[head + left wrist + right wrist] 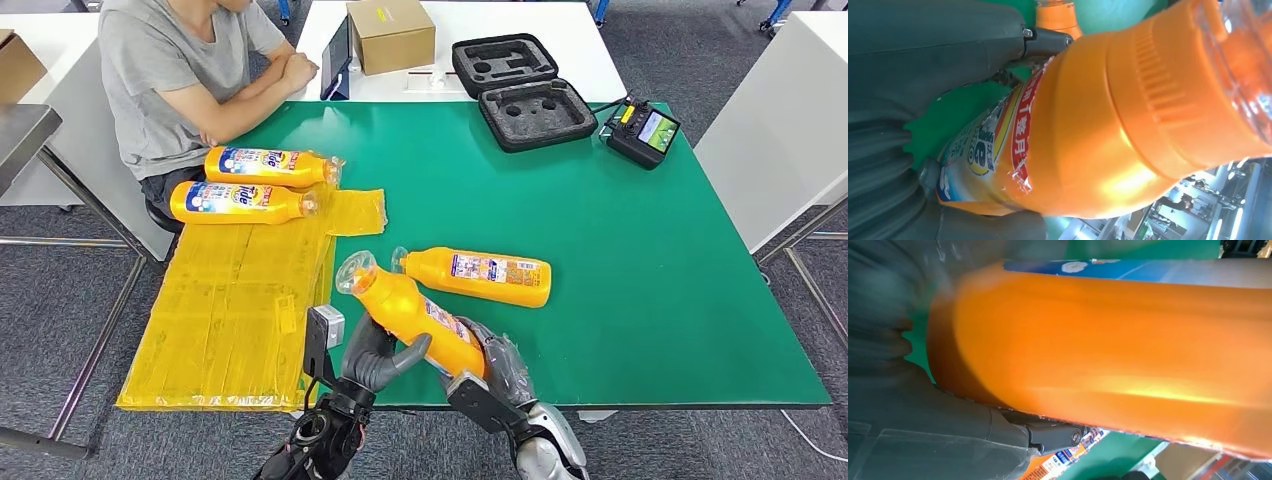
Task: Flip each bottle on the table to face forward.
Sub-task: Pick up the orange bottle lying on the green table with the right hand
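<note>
Holding the orange plastic detergent bottle with the clear cap (412,318) above the near edge of the green desk (620,250), I judge it smooth, glossy and likely slippery, stiff enough not to buckle, moderately heavy if full, and best taken around its broad middle and base, not the narrow neck. My left robot hand (378,357) wraps the body below the shoulder, thumb across the label, while my right robot hand (493,362) clamps the base end, so both are closed on it and it hangs tilted, cap pointing away.
</note>
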`<action>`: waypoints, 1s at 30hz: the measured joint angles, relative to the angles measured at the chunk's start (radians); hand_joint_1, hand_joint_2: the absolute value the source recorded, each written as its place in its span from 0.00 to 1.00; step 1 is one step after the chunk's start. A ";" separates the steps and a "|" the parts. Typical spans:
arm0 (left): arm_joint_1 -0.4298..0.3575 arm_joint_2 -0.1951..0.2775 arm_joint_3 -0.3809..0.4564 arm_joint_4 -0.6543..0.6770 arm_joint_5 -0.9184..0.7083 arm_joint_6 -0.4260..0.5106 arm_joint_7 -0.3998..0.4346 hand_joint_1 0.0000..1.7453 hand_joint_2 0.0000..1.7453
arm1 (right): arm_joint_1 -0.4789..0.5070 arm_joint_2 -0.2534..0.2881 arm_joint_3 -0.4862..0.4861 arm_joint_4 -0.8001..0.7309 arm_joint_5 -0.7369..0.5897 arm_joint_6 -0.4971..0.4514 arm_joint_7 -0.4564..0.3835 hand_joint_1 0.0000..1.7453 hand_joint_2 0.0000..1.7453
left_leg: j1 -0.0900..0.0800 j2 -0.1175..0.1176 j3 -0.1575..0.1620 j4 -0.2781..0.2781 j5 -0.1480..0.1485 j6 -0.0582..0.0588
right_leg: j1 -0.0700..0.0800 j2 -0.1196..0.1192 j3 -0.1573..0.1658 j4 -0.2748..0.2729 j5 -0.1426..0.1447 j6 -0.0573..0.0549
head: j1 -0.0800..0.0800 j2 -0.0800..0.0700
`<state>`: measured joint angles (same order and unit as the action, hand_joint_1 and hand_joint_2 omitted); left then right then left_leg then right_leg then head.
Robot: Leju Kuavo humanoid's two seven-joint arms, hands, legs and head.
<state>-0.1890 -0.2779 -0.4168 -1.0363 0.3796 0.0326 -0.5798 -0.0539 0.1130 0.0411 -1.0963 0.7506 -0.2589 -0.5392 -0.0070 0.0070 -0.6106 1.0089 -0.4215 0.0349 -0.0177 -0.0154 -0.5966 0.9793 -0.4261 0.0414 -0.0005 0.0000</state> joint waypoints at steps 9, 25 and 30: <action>0.007 0.000 0.002 -0.003 -0.022 0.027 -0.018 1.00 1.00 | -0.007 0.007 0.015 0.028 0.010 -0.025 0.002 0.83 1.00 | 0.000 0.000 0.000 0.000 0.000 0.000 | 0.000 0.000 0.000 0.000 0.000 0.000 | 0.000 0.000; 0.010 0.002 0.005 -0.003 -0.038 0.038 -0.026 1.00 1.00 | -0.018 0.010 0.028 0.050 0.032 -0.054 0.017 0.35 1.00 | 0.000 0.000 0.000 0.000 0.000 0.000 | 0.000 0.000 0.000 0.000 0.000 0.000 | 0.000 0.000; 0.009 0.002 0.005 -0.003 -0.061 0.054 -0.035 1.00 1.00 | -0.022 0.015 0.039 0.060 0.053 -0.076 0.024 0.00 0.50 | 0.000 0.000 0.000 0.000 0.000 0.000 | 0.000 0.000 0.000 0.000 0.000 0.000 | 0.000 0.000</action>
<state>-0.1797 -0.2758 -0.4121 -1.0391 0.3185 0.0870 -0.6146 -0.0762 0.1285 0.0798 -1.0363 0.8033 -0.3354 -0.5150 -0.0069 0.0071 -0.6106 1.0089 -0.4215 0.0348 -0.0177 -0.0153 -0.5970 0.9793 -0.4261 0.0413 -0.0004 0.0000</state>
